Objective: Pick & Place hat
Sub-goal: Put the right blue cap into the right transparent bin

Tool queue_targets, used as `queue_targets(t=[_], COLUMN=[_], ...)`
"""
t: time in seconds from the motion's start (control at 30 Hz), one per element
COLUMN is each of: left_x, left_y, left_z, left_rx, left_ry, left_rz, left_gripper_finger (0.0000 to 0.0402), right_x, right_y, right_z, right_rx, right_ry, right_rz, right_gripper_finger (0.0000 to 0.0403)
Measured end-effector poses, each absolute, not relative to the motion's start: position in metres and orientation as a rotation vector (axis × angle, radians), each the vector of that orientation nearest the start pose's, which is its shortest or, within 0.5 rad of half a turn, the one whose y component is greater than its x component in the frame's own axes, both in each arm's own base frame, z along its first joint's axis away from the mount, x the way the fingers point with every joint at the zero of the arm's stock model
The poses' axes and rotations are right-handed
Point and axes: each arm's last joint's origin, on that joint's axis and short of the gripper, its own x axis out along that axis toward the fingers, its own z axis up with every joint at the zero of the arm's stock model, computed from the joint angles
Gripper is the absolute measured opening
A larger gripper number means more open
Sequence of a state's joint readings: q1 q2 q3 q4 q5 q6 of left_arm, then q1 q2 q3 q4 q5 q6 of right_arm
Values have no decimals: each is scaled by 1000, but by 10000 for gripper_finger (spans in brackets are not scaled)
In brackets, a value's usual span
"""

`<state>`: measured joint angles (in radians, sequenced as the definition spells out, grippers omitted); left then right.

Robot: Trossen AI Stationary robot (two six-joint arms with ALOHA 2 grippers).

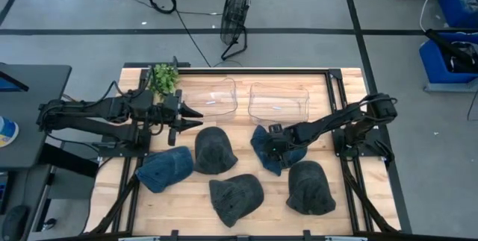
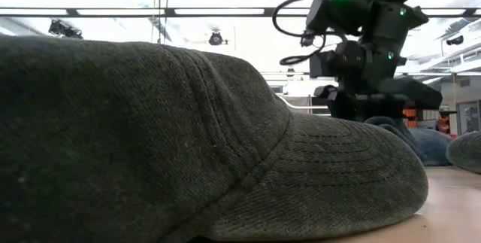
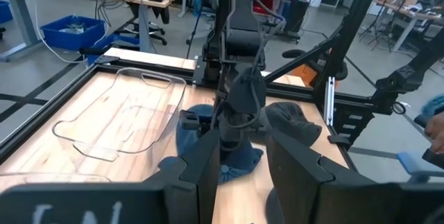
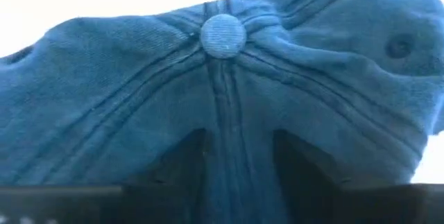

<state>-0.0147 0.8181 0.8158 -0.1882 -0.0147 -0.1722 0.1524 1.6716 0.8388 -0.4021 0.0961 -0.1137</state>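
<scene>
Blue denim hat (image 1: 267,150): I see it right of the table's centre, under my right gripper (image 1: 276,141), which is pressed down onto its crown; the top button (image 4: 223,32) sits just ahead of the fingers (image 4: 182,156), which are spread on the cloth to either side of a seam, not clenched. Second blue hat (image 1: 164,168): front left. Dark grey hats, three: one behind it at centre-left (image 1: 214,150), one front centre (image 1: 236,197), one front right (image 1: 309,187). Clear trays, two: (image 1: 210,96) and (image 1: 278,101), side by side at the back. Small green plant (image 1: 163,78): back left corner. Left gripper (image 1: 193,118): hovering near the left tray, fingers parted, holding nothing.
</scene>
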Motion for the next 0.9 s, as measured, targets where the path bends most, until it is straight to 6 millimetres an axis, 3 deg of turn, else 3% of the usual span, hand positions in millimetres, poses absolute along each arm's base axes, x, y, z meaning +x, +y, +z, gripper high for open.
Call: queue_targets(t=[0.27,0.47,0.6,0.73,0.9], left_x=[179,179,179,179,180], left_y=[-2,-2,-2,-2,-2], left_z=[336,336,336,337,337], left_rx=[-169,-169,-169,-169,-170], left_ry=[203,203,202,197,193], left_rz=[16,17,17,16,16], left_gripper_finger=[126,126,126,126,126], right_x=[286,284,282,282,276], right_y=[41,44,49,54,58], right_z=[132,135,148,178,230], right_rx=[-250,-226,-219,-222,-293], right_ry=[1225,1224,1173,1100,1056], right_rz=[126,125,134,103,32], right_gripper_finger=[15,10,7,7,7])
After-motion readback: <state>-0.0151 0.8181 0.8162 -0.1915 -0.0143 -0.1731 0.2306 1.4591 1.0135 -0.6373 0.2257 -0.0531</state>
